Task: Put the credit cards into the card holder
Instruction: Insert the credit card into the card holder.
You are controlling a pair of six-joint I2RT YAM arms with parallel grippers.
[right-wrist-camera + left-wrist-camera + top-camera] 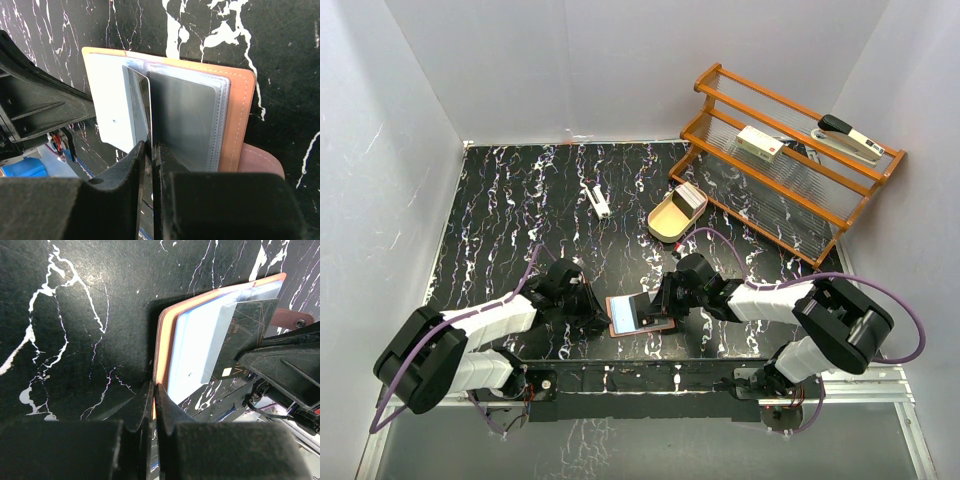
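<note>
at the card holder, left pincer grips it; right pincer grips a card.

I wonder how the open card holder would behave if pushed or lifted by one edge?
The card holder probably flops at its fold: it lies open and flat, thin, with clear sleeves. It looks light, so it would likely slide on the smooth table; the left gripper pinching its edge seems to steady it.
</note>
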